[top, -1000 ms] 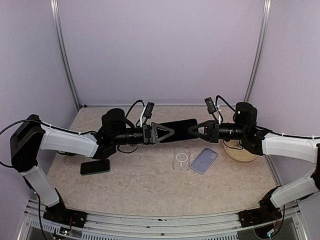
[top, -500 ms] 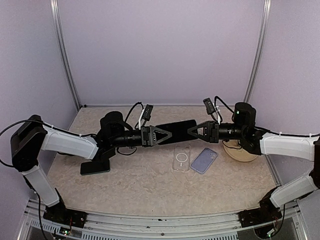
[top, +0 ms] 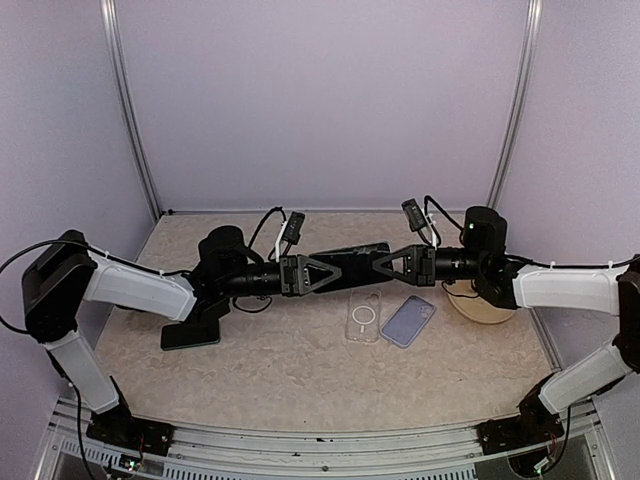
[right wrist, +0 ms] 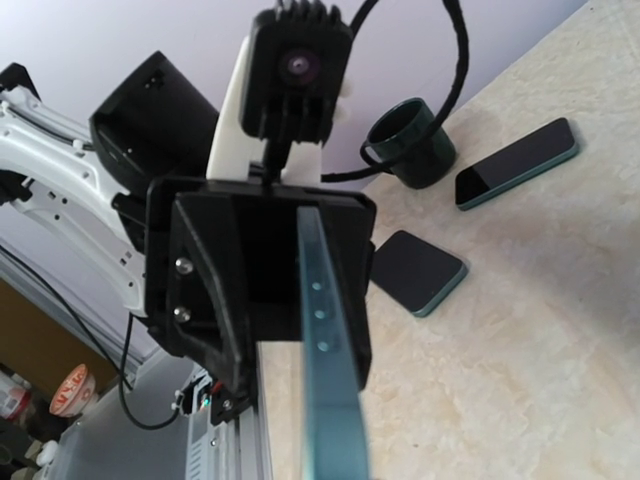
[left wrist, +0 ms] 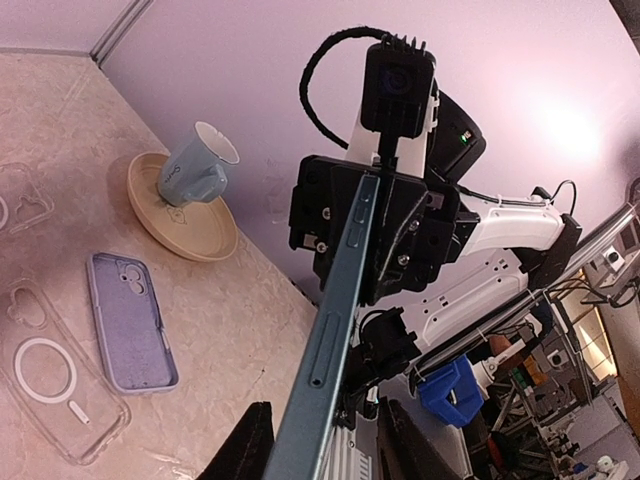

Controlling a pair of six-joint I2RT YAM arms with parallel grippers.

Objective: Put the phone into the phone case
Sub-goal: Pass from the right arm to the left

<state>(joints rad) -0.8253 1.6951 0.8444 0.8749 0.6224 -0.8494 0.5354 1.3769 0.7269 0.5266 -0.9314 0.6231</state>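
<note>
A dark phone (top: pixel 358 255) with a teal edge (left wrist: pixel 335 300) hangs in the air above the table between my two grippers. My right gripper (top: pixel 382 262) is shut on its right end. Its own fingers are hidden in the right wrist view, where the phone (right wrist: pixel 325 350) runs up from the bottom edge. My left gripper (top: pixel 335 266) (left wrist: pixel 320 445) is open around the phone's left end, and a gap shows beside the right finger (left wrist: pixel 410 440). A clear phone case (top: pixel 363 316) (left wrist: pixel 55 385) and a lilac phone case (top: pixel 408 320) (left wrist: pixel 130 320) lie flat on the table below.
A beige plate (top: pixel 480 305) (left wrist: pixel 190 215) with a cup (left wrist: pixel 195 170) on it sits at the right. Another dark phone (top: pixel 190 333) lies at the left under my left arm. The right wrist view shows a dark mug (right wrist: pixel 410 145) and a phone (right wrist: pixel 515 163) on the table.
My left gripper's jaws have narrowed around the phone's left end. Both grippers and the phone have drifted slightly to the left.
</note>
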